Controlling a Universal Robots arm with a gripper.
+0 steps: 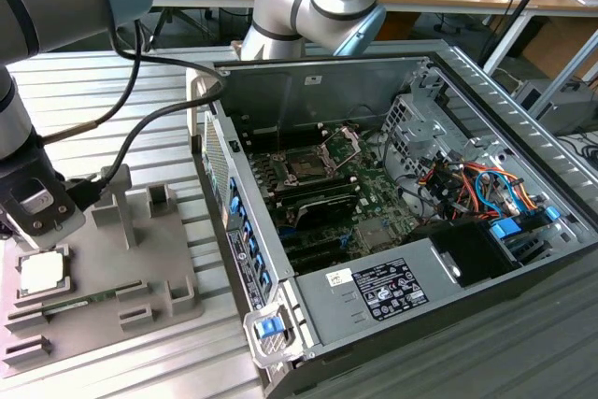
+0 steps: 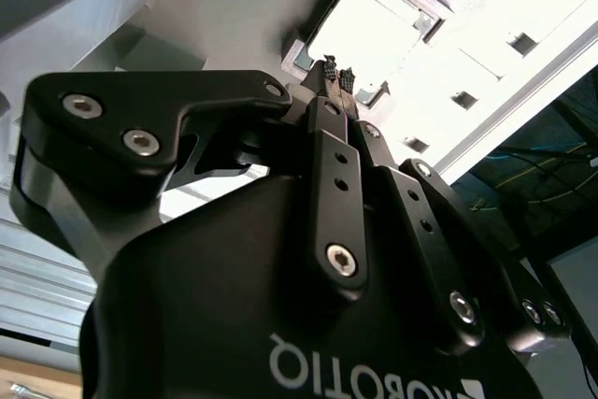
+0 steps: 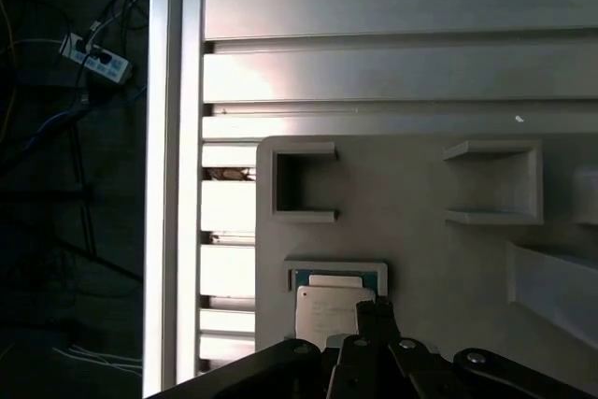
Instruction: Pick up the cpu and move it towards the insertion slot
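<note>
Gripper [image 1: 44,235] is positioned at the exterior view's left, directly over the grey tray [image 1: 140,263]. In both wrist views its fingertips [image 2: 336,77] are drawn together at one point, closed on nothing. The cpu [image 1: 42,273] lies flat in a square recess of the tray, directly beneath the tips; contact cannot be confirmed. The insertion slot [image 1: 313,163] sits well apart, inside the open computer case [image 1: 374,292], its bracket raised
</note>
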